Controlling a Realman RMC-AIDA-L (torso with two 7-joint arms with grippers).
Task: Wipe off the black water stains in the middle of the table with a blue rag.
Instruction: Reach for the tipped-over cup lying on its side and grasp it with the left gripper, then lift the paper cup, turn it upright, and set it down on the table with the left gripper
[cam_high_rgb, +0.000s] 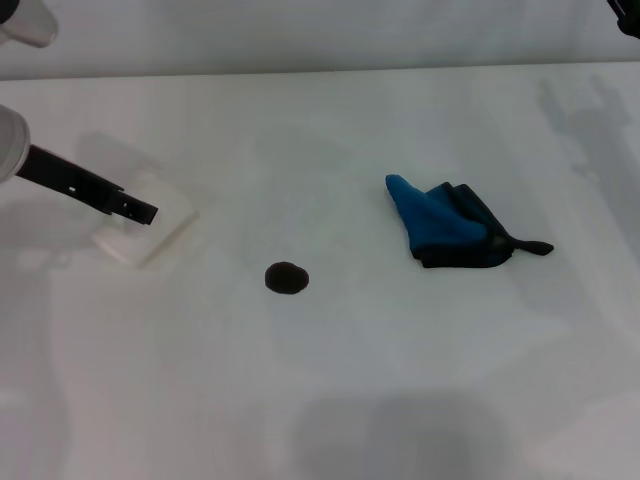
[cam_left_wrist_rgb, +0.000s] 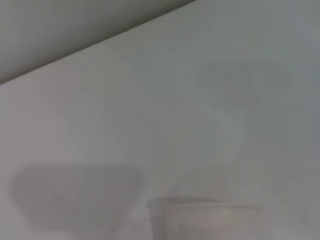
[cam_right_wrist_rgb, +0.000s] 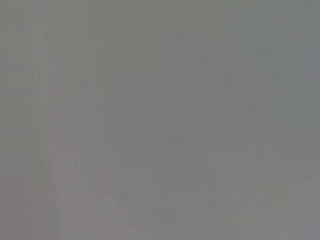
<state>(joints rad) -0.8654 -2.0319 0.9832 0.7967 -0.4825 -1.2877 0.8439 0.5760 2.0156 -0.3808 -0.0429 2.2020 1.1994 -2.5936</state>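
Rag (cam_high_rgb: 450, 225) well apart from left jaws (cam_high_rgb: 140, 208), untouched

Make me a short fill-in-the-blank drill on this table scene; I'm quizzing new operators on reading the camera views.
1. The blue rag lies to the robot's ____ of the black water stains.
2. The rag and the stain are ____, not touching.
3. The left gripper hangs over a ____ cup lying on the table.

Missing words: right; apart; white
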